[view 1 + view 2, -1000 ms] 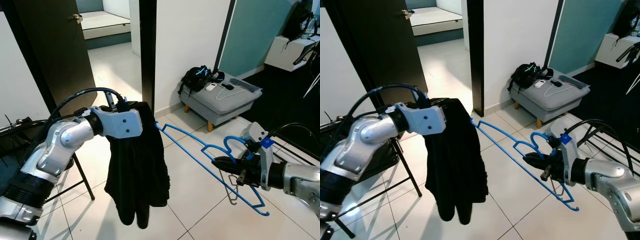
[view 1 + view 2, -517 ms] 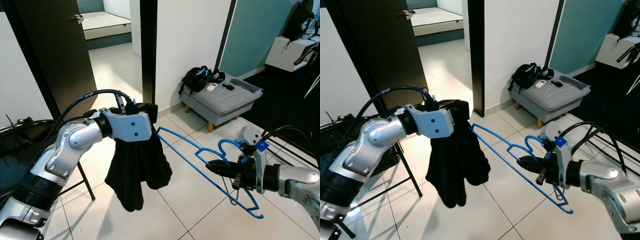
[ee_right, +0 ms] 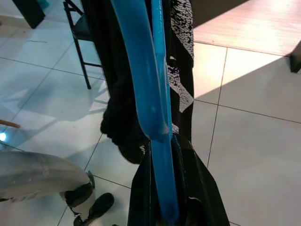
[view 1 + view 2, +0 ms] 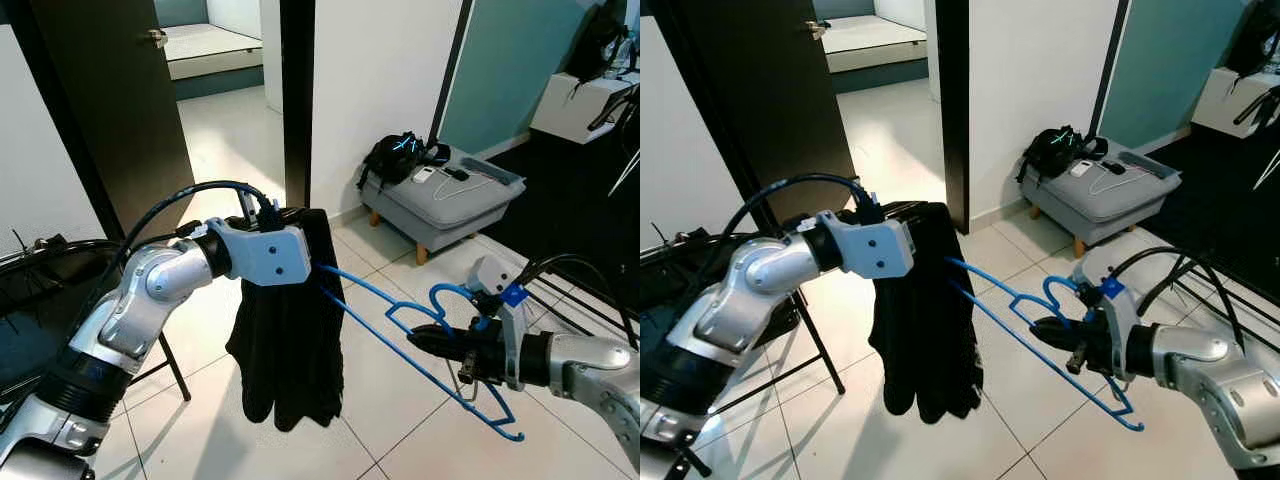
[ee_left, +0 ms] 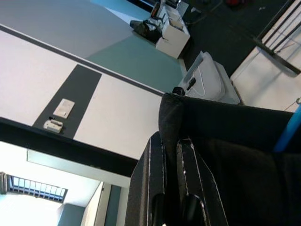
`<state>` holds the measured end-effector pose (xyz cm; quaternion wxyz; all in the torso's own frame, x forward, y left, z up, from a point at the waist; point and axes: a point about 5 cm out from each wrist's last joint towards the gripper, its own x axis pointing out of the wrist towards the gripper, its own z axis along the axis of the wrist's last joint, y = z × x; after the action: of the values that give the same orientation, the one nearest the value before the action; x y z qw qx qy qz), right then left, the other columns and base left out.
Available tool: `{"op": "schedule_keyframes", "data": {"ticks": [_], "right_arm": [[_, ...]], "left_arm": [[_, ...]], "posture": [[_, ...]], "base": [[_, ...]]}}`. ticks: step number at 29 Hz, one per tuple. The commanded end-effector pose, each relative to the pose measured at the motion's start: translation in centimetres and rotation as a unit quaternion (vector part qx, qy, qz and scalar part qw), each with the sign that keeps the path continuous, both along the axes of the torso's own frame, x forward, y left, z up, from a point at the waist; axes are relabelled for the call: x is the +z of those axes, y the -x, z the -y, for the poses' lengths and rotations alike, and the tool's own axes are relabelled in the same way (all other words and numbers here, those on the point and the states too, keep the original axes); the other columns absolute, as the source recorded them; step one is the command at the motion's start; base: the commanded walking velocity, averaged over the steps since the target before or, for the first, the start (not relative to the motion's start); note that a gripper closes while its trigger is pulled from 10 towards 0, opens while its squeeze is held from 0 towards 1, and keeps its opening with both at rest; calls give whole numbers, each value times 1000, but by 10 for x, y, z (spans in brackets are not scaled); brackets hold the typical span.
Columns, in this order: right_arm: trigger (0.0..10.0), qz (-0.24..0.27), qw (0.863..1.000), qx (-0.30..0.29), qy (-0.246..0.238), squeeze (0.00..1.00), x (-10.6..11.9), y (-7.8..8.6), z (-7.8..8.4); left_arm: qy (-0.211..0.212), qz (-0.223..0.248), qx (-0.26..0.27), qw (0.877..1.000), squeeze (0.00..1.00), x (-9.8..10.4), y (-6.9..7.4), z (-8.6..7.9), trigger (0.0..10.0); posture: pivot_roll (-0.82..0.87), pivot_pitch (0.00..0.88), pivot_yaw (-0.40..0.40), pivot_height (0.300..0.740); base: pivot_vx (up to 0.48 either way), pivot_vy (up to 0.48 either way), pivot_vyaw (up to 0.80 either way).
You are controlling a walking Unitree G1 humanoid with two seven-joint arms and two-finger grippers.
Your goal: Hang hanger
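Centre frame: the left gripper (image 4: 312, 232) pinches the top of a black garment (image 4: 290, 340), which now hangs lower and straighter than half a second ago. Lower right: the right gripper (image 4: 422, 342), fingers pressed on the blue hanger (image 4: 400, 322), has pushed its far tip into the garment.

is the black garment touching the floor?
No, the black garment hangs from the left claw with its lower end well above the floor tiles.
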<state>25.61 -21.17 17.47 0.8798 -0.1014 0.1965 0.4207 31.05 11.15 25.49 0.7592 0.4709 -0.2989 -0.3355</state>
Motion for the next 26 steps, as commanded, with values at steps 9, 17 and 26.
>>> {"op": "schedule_keyframes", "data": {"ticks": [9, 17, 26], "right_arm": [[10000, 7, 998, -60, -1, 0, -15, -22, -18], [10000, 19, 998, 3, -55, 0, -16, -29, -65], [10000, 57, 994, -30, -93, 0, -3, -53, -84]], "left_arm": [[61, 10, -96, 994, 0, 20, 22, 39, 10000], [65, -25, -155, 986, 0, 5, 36, 68, 10000], [22, -50, -156, 986, 0, -8, 36, 70, 10000]], "posture": [[-23, 0, 21, 740], [-25, 0, 25, 740], [-17, 0, 23, 740]], "base": [[0, 0, 0], [0, 0, 0], [0, 0, 0]]}}
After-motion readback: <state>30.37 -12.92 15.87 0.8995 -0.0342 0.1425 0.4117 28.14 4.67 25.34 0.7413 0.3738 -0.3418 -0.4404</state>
